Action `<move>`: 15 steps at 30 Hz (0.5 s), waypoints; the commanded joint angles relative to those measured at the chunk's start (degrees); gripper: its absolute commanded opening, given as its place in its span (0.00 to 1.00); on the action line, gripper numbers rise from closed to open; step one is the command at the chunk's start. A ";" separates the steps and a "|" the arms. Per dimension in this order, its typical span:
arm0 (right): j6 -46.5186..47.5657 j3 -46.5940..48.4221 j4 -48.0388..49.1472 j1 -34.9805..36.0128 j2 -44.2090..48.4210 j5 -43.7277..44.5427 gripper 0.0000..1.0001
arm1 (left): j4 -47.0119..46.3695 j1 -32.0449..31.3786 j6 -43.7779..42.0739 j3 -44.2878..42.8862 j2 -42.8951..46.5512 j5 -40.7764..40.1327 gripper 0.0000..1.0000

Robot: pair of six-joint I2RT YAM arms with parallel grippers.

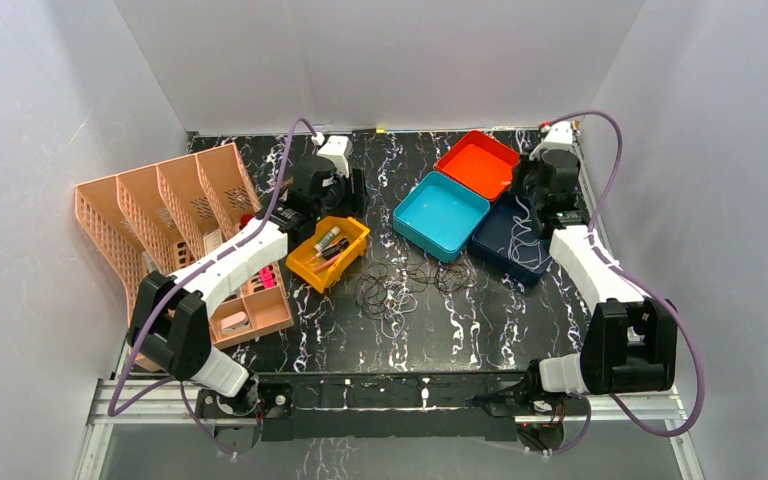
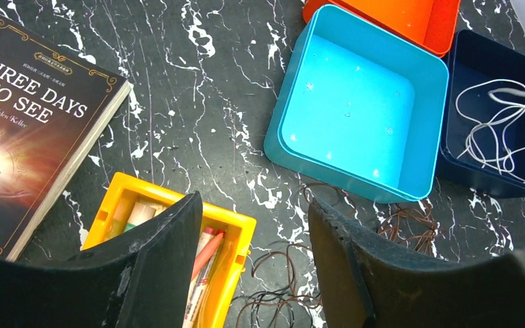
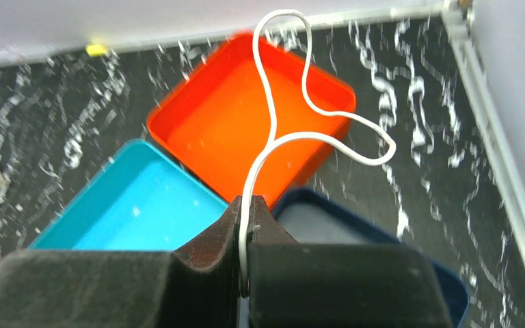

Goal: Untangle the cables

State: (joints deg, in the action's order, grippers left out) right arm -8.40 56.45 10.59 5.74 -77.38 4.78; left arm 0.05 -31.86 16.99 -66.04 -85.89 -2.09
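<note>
**Legible markings.** The dark-covered paperback book [image 2: 34, 123] lies flat on the black, white-veined marble-pattern table [image 1: 520, 330]. Its cover reads "THREE DAYS TO SEE" in pale capitals, with "Helen Keller" in script beneath.

**Right gripper** [image 3: 247, 212]. The fingers are pressed together and clamped on a thin white cable [image 3: 273, 116]. The cable leaves the fingertips pointing away from the gripper, toward the far wall. It bends right into a wide loop and ends in a narrow loop at the top. Its long axis runs in line with the fingers. Beyond it are the square orange plastic tray [image 3: 246, 130] and the square teal plastic tray [image 3: 130, 212]. The square navy plastic tray [image 3: 396, 246] sits directly under the gripper.

**Left gripper** [image 2: 253, 225]. The fingers are spread apart and hold nothing. They hang above the yellow plastic bin [image 2: 236, 222] of pens.

**Remaining cables.** A pale looped wire [image 2: 499, 130] lies in the navy tray. Whether it is the clamped cable cannot be told. The dark brown-black thread-like cables [image 1: 405, 285] form a curly tangle on the table, just on the near side of the teal tray, between the yellow bin and the navy tray. In the top view the long axis of the tangle runs left to right.
</note>
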 commanded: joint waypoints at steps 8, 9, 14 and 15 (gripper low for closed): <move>-5.06 -8.80 -1.60 -0.23 2.86 6.75 0.00 | -2.80 0.48 0.01 0.81 2.82 1.74 0.57; -5.12 -8.54 -2.49 -0.20 2.45 6.78 0.00 | -2.74 0.49 -0.03 0.93 2.88 1.66 0.57; -6.28 -7.01 -6.52 -0.44 -0.65 7.55 0.00 | -1.92 0.49 -0.31 0.78 2.86 1.54 0.57; -6.52 -6.57 -7.41 -0.38 -1.37 7.01 0.00 | -1.95 0.48 -0.37 0.86 2.98 1.29 0.57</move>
State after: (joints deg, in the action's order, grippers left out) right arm -13.39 47.31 5.50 5.65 -76.64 10.83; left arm -1.26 -31.62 17.10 -65.60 -85.71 -0.84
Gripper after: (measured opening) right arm 0.088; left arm 0.574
